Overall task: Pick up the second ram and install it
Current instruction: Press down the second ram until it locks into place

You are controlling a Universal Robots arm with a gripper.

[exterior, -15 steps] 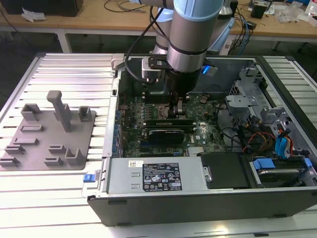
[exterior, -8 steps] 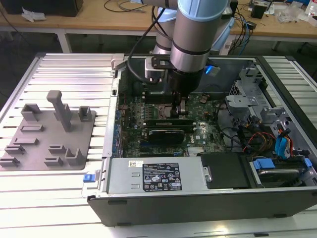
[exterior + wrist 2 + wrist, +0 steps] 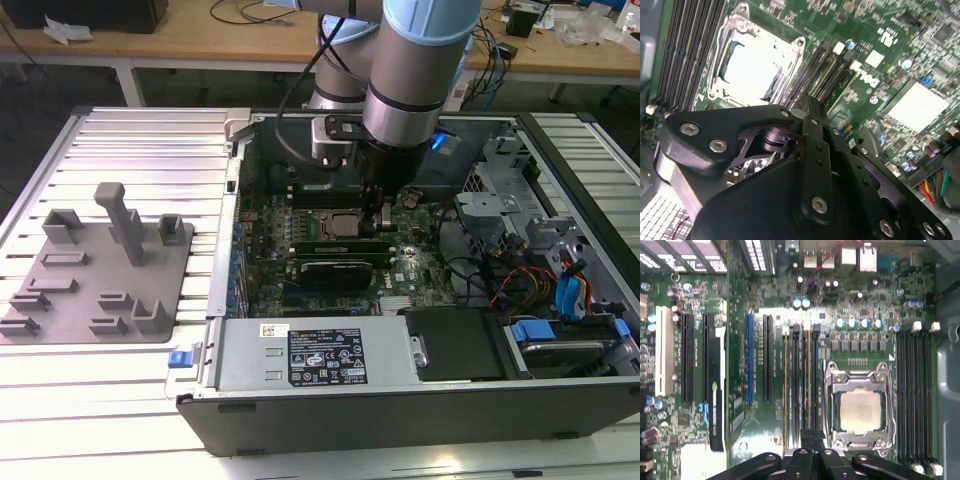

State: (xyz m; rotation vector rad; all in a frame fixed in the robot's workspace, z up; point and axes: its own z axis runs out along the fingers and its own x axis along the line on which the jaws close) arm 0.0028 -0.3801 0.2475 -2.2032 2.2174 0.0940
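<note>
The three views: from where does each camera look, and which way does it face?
Exterior view: off the arm, looking down into the open computer case; the arm and gripper show above the motherboard.
First wrist view: on the arm, facing straight down at the motherboard; the gripper shows.
Second wrist view: on the arm, looking obliquely past the gripper.
All share the CPU socket.

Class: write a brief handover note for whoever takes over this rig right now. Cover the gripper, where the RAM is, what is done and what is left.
Gripper: shut, low over the RAM slots beside the CPU socket, inside the open computer case. Nothing shows clamped between its tips.
Second ram: appears to stand in its slot directly under the gripper, with another stick two slots further from the socket.
Done: the stick looks picked up and placed in the slot.
Left: full seating is unconfirmed; whether the slot latches have closed cannot be told.
</note>
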